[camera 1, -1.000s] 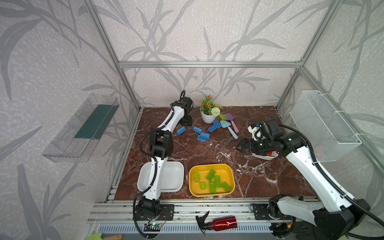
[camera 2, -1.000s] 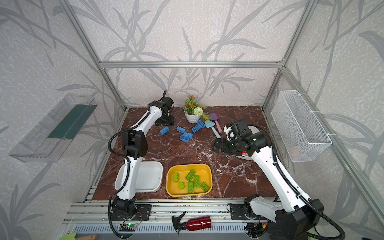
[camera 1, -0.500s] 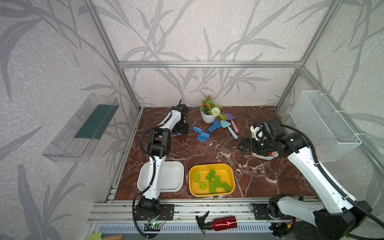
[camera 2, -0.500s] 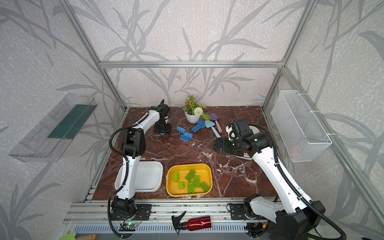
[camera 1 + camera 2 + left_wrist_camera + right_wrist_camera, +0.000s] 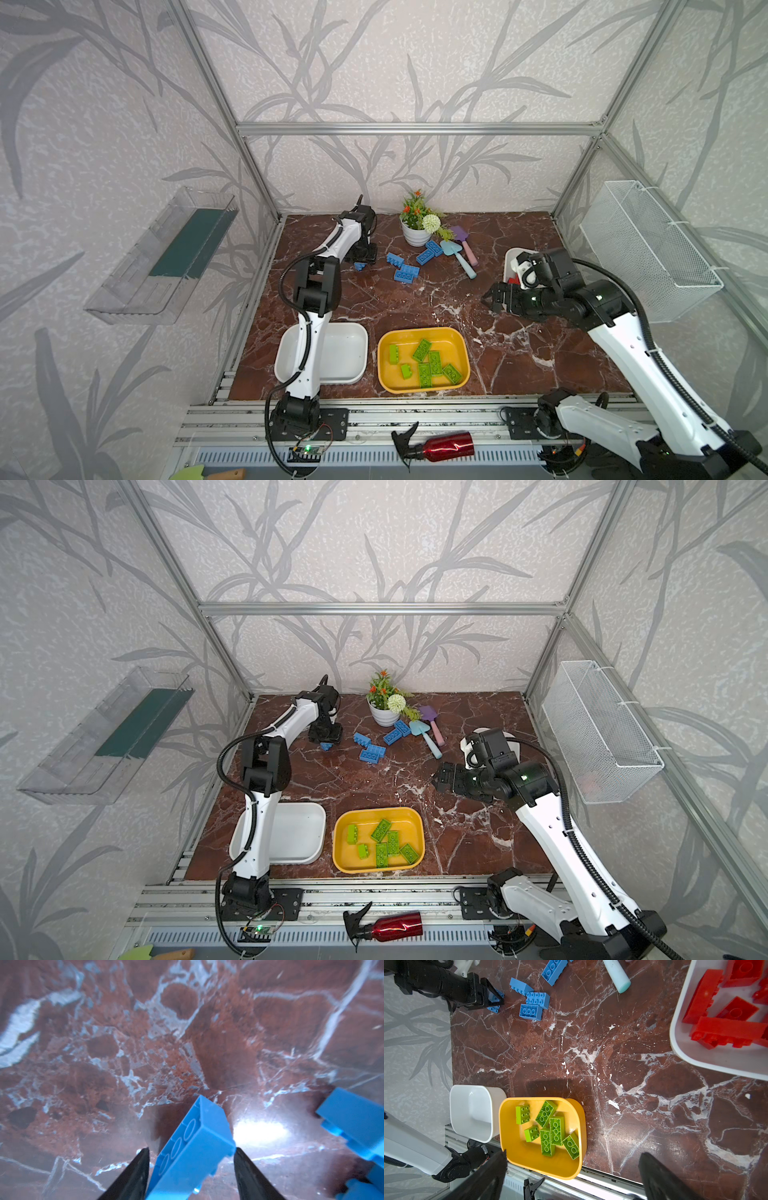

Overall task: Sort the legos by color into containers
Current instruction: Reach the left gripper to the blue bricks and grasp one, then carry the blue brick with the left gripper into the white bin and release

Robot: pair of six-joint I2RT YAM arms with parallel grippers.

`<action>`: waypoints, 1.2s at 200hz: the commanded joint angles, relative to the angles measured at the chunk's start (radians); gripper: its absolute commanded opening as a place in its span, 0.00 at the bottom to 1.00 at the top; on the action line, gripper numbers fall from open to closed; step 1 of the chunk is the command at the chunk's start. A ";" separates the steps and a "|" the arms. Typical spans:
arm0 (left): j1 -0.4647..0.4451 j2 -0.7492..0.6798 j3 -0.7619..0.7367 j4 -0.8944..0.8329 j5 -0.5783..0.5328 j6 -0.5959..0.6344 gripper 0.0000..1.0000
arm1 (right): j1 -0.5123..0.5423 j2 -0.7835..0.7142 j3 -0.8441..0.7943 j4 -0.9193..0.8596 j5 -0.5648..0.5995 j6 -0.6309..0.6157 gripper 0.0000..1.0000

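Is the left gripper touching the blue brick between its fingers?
Cannot tell. In the left wrist view the blue brick sits between the fingers of the left gripper, but contact is unclear.

A lab cell: aluminium frame, wallpapered panels.

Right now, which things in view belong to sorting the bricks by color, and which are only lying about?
Belong to the job:
blue legos; green legos; red legos; yellow tub; front white tub; white tub holding the red ones.

Just lying about:
flower pot; toy shovels; wire basket; spray bottle; clear wall shelf.
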 commanded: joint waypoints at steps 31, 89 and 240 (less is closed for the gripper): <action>0.002 0.006 0.025 -0.012 0.033 -0.005 0.33 | 0.008 -0.110 -0.052 -0.045 0.029 0.071 0.99; 0.002 -0.060 -0.038 -0.027 0.045 -0.076 0.13 | 0.018 -0.127 -0.047 -0.046 0.037 0.063 0.99; -0.001 -1.144 -1.036 -0.081 0.058 -0.493 0.11 | 0.271 0.027 -0.030 0.064 0.013 -0.033 0.99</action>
